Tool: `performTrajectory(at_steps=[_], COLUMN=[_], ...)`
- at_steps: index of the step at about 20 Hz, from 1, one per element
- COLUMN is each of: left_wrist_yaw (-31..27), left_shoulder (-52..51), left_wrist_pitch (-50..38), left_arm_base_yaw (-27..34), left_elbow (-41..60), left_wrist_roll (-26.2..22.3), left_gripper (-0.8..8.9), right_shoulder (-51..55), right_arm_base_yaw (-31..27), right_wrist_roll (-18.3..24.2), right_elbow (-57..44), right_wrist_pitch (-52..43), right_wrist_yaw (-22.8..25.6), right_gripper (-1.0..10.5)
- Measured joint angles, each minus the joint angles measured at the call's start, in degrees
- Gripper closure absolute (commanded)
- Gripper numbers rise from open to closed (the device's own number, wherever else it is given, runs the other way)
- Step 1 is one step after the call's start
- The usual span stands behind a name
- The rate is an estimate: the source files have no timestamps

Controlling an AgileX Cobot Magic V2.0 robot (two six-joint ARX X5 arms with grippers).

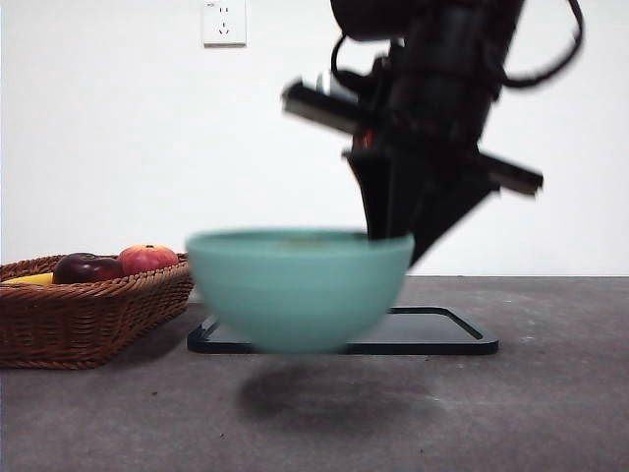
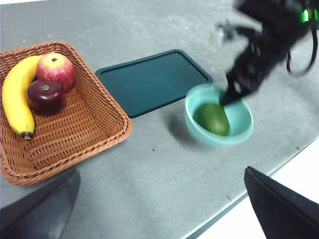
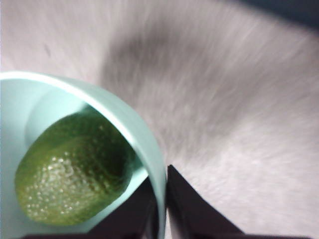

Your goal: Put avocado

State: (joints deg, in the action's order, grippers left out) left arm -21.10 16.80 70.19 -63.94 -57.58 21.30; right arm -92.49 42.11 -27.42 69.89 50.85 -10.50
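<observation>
The avocado [image 2: 213,118], dark olive-green and bumpy, lies inside a teal bowl [image 2: 192,107]. In the right wrist view the avocado [image 3: 70,174] fills the bowl's bottom. My right gripper [image 3: 160,209] is shut on the bowl's rim [image 3: 149,149], one jaw inside and one outside. In the front view the bowl [image 1: 295,290] hangs blurred above the table with its shadow beneath, and the right gripper [image 1: 393,231] comes down behind it. The avocado is hidden there. My left gripper [image 2: 160,174] is open and empty, high above the table's near edge.
A dark flat tray [image 2: 154,79] lies beside the bowl, behind it in the front view [image 1: 442,339]. A wicker basket [image 2: 84,129] holds a banana [image 2: 17,97], a dark purple-red apple [image 2: 46,94] and a red-orange fruit [image 2: 56,69].
</observation>
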Motion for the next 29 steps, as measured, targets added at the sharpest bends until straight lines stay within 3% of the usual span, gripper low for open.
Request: performTrajectory(at_steps=[3,11,24,26,29], left_wrist_yaw=[0.0,0.0,0.0,0.0,0.0], left_shoulder=[0.0,0.0,0.0,0.0,0.0], left_wrist_pitch=[0.0,-0.1,-0.1,-0.1,-0.1], left_arm_base_yaw=[0.0,0.0,0.0,0.0,0.0], left_elbow=[0.0,0.0,0.0,0.0,0.0], left_wrist_roll=[0.0,0.0,0.7,0.7,0.7], left_gripper=[2.87,2.87,2.87,2.87,2.87], right_shoulder=[-5.2,-22.8,-26.5,-26.5,-26.5], right_arm_base_yaw=[-4.3,-12.2,-13.9,-14.0,-14.1], right_wrist_roll=[1.8,5.1,7.9,7.9,7.9], right_elbow=[9.0,27.6,28.3,28.3,28.3], right_wrist_pitch=[4.1,3.5,-1.0,-1.0,-1.7], right_wrist_yaw=[0.1,1.7,4.6,4.6,4.5], right_gripper=[9.4,9.4,9.4,8.6,6.1])
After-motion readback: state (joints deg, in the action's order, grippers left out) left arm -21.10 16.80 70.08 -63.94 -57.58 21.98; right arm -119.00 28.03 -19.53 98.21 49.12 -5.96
